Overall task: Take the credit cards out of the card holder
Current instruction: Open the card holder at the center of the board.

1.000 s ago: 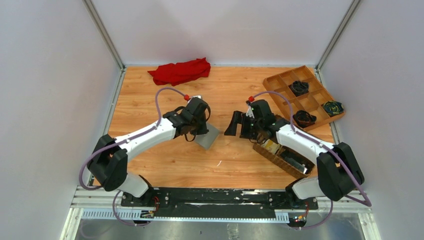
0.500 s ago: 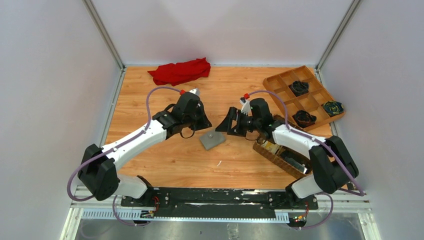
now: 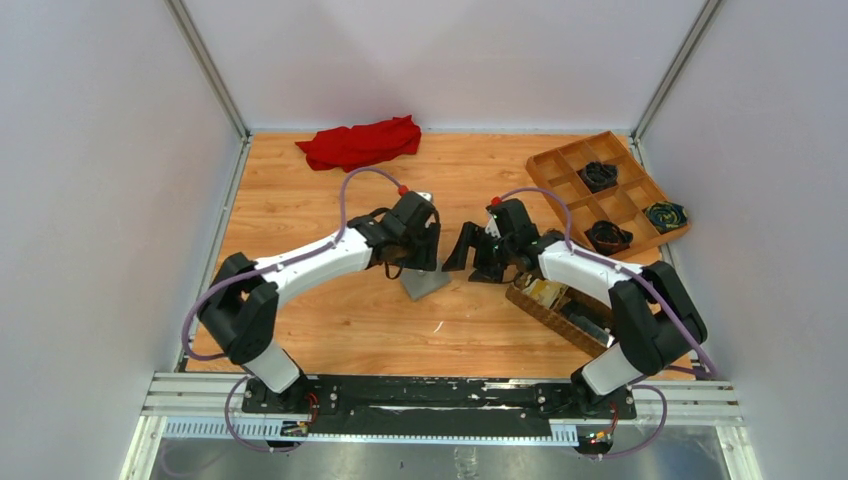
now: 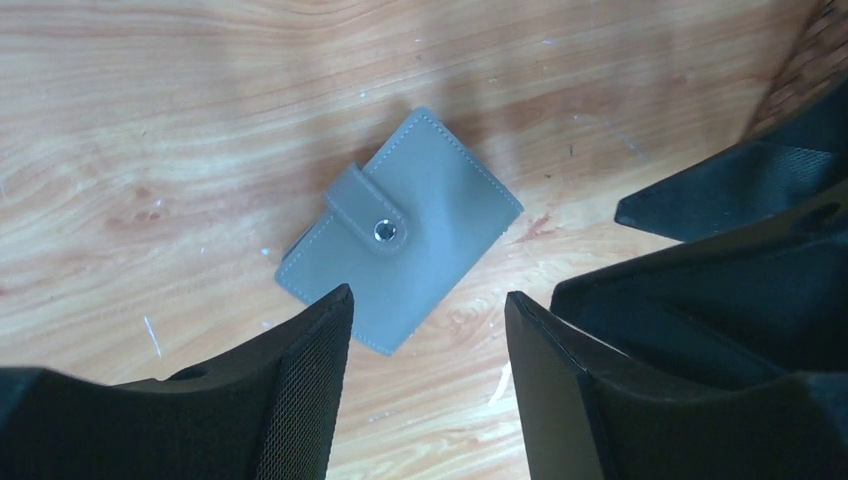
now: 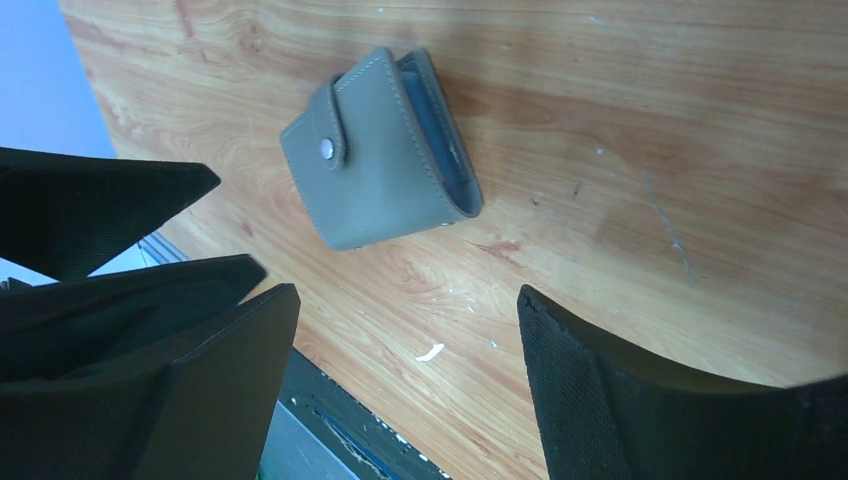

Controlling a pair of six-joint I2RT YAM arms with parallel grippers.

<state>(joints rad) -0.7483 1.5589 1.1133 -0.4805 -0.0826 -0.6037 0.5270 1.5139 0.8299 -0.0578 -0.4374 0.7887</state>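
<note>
Can't see any cards since the grey wallet (image 4: 400,230) is snapped shut, lying flat on the table (image 3: 300,200) between both arms, with the left gripper (image 4: 425,305) and right gripper (image 5: 405,300) angled down over it, jaws spread apart, gripping nothing.

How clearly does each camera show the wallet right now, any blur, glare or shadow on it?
Left wrist view: wallet sharp, stitching and snap readable, no glare, soft shadow on the table beside it. Right wrist view: also sharp and evenly lit, with a broad shadow on the table to its right. Top view: wallet small, no detail resolved.
</note>
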